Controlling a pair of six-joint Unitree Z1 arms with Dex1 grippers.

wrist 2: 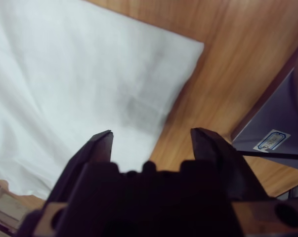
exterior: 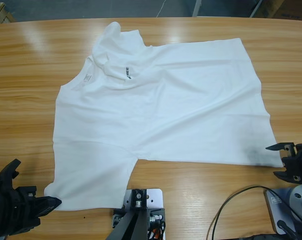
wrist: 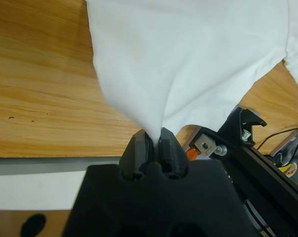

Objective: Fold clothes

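T-shirt [exterior: 166, 105] lies spread on the bench [exterior: 20, 75]; my left gripper [wrist: 153, 140] pinches its sleeve at 7 o'clock, my right gripper [wrist 2: 151, 140] gapes at 4 o'clock.

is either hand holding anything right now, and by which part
The left hand is shut on the T-shirt, pinching a sleeve corner. The right hand is open above the hem corner, holding nothing.

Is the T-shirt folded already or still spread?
Mostly spread: the T-shirt lies flat on the table; only one sleeve is folded over.
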